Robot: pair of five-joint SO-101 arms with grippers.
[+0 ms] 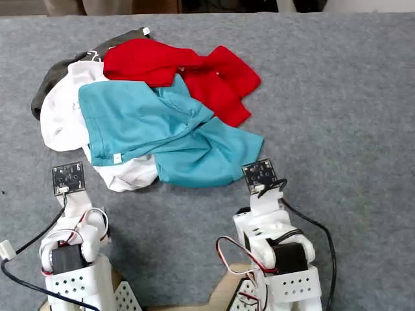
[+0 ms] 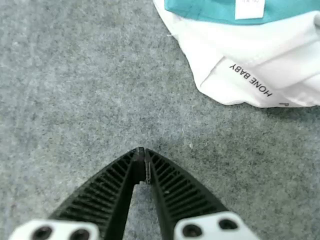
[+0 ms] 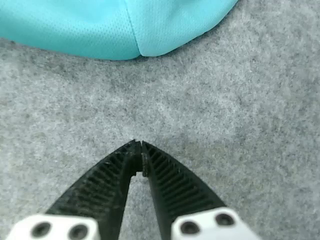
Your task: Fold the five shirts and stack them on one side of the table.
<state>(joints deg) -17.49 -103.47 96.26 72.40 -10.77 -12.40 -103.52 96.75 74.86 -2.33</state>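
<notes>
— Any shirts to see?
— Yes. A crumpled teal mesh shirt point(image 1: 162, 133) on top of a white cloth shirt point(image 1: 61, 113). Behind, a red cloth shirt point(image 1: 201, 71) and a dark grey cloth shirt point(image 1: 50, 81). All in one heap, left of centre on the grey felt table point(image 1: 350, 97).
— And the left gripper point(image 2: 140, 152)?
— Pressed together, over bare felt, near the white cloth shirt.
— The right gripper point(image 3: 138, 146)?
— Pressed together too, near the teal hem.

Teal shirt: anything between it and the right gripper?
Nothing visible. Only bare grey table mat lies between the shut right gripper and the near edge of the teal shirt.
</notes>
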